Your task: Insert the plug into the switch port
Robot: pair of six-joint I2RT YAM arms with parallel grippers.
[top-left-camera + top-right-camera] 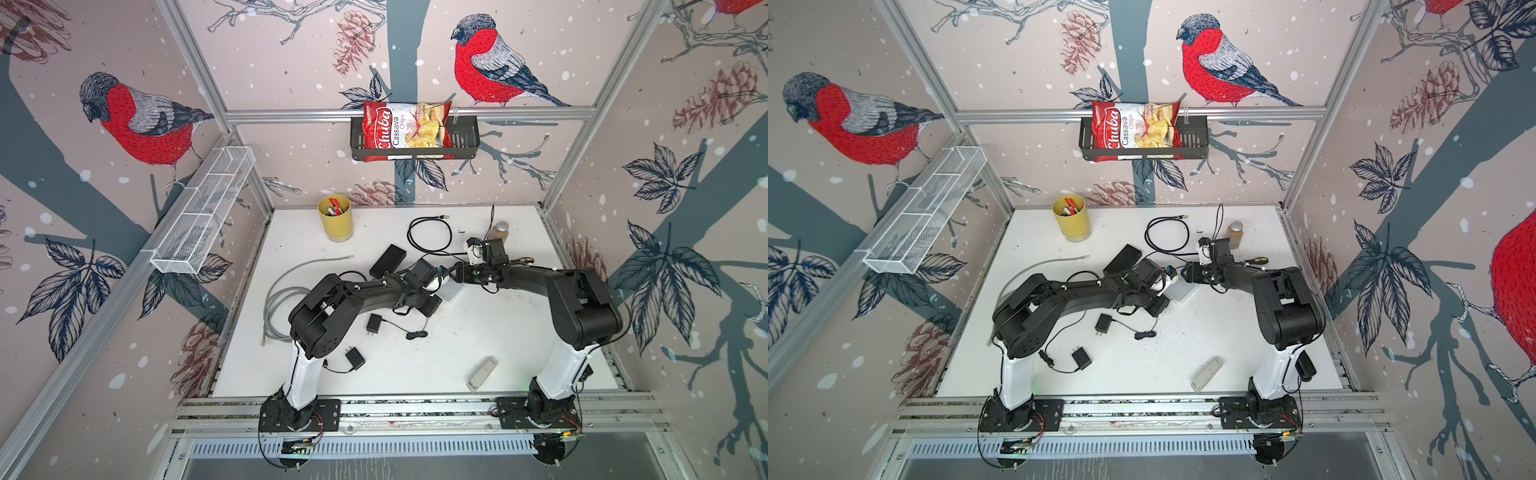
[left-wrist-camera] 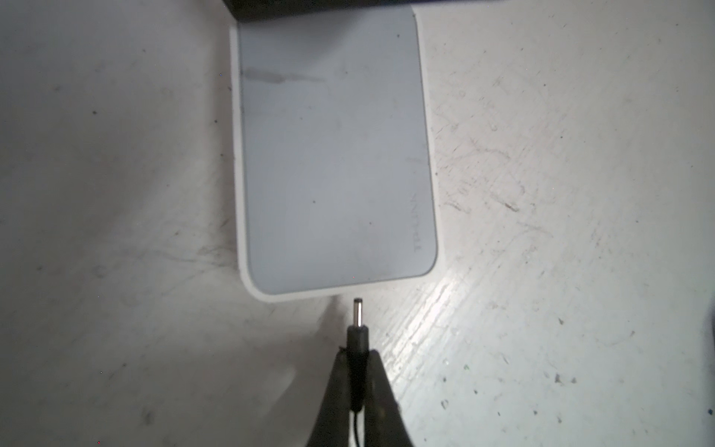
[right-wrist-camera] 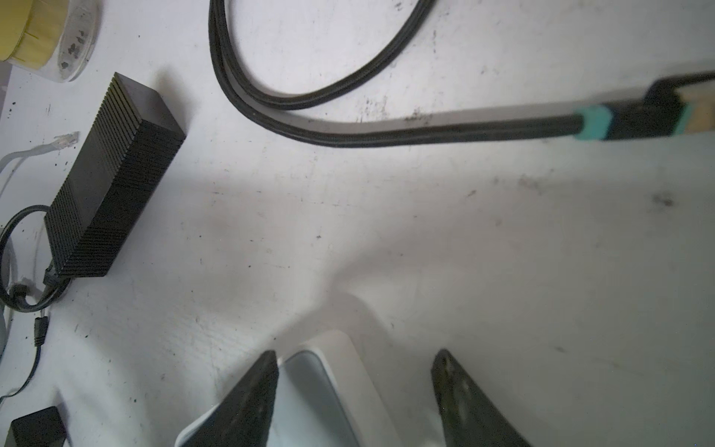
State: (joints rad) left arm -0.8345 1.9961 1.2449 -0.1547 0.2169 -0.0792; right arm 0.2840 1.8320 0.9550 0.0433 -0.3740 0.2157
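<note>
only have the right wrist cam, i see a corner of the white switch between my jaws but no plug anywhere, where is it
Observer: The barrel plug is in the left gripper, whose jaws are shut on its black body; the left wrist view shows it.
Operator: ok is it in the port yet
Observer: Not yet. In the left wrist view its metal tip stops just short of the white switch, aimed at the switch's edge with a small gap between them.

Black barrel plug (image 2: 356,329), bare metal tip just short of white switch (image 2: 332,154) edge; switch flat, rounded corners, mid-worktop.
</note>
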